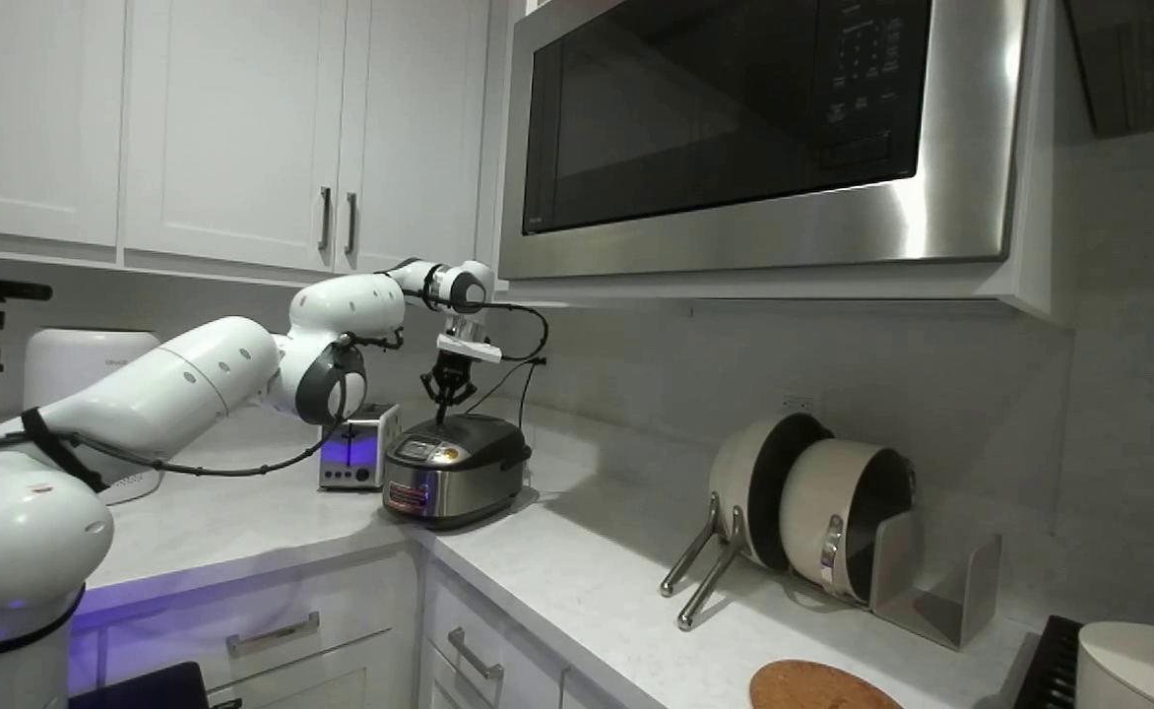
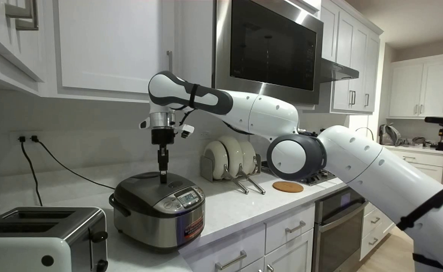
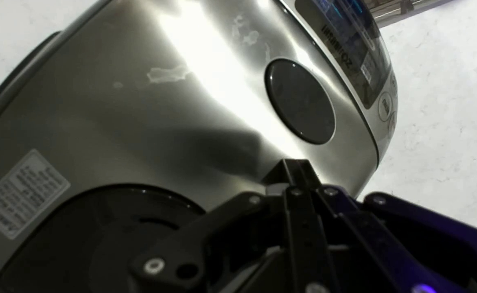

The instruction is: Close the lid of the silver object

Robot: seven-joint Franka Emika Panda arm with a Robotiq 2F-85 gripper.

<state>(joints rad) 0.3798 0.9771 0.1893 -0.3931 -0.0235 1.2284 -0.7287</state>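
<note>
The silver rice cooker [image 1: 474, 492] stands on the counter corner in both exterior views [image 2: 142, 228]. Its dark grey lid [image 2: 138, 189] lies down flush on the body and looks closed. In the wrist view the lid [image 3: 112, 110] fills most of the picture, with a dark oval button [image 3: 299, 101] near its front edge. My gripper [image 2: 163, 179] points straight down over the lid's top, with its fingers pressed together and nothing between them. Its tips [image 3: 297, 165] are at or just above the lid behind the button; I cannot tell whether they touch. It also shows in an exterior view [image 1: 441, 414].
A toaster [image 2: 51, 245] stands beside the cooker. Black cords [image 2: 70, 170] run from the wall outlet behind it. Pans in a rack [image 1: 917, 581] and a cork trivet [image 1: 818, 687] are farther along the counter. A microwave [image 1: 735, 231] and upper cabinets [image 1: 232, 128] hang above.
</note>
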